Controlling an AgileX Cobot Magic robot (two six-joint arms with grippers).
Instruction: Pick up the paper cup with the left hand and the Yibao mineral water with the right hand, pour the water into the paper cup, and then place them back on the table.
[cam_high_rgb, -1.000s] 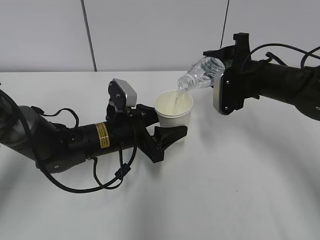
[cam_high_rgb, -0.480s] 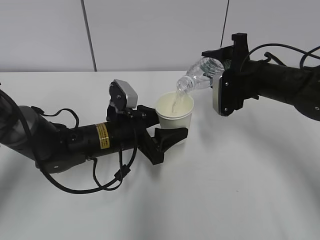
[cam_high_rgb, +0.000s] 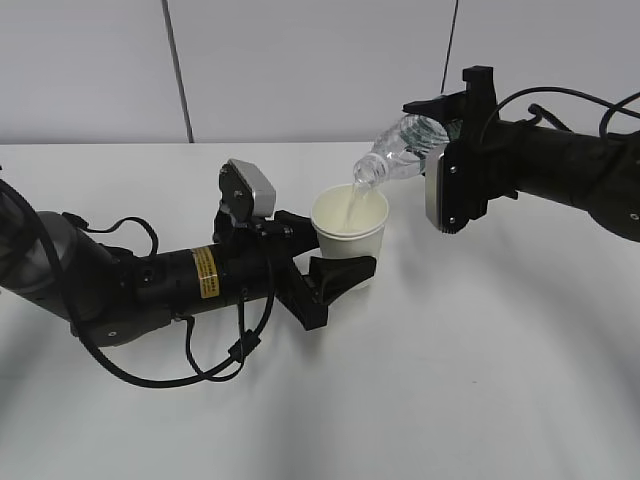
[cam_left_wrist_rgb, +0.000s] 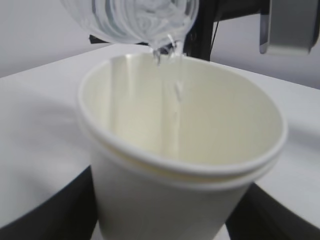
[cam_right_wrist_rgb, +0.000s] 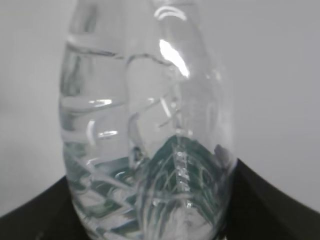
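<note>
Barely anything shifts since a second ago: right end effector (cam_high_rgb: 432, 140) keeps gripping the tilted bottle (cam_high_rgb: 398, 146) just above the cup (cam_high_rgb: 349, 228), clamped by the left end effector (cam_high_rgb: 322, 270), water (cam_high_rgb: 352, 205) running, so pouring continues.

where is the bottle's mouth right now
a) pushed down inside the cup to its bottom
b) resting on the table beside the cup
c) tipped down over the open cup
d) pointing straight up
c: the Yibao mineral water, held by the right hand, tilts mouth-down above the paper cup, with water streaming in.

Grey wall (cam_high_rgb: 320, 70) with a dark vertical seam (cam_high_rgb: 177, 70)
</note>
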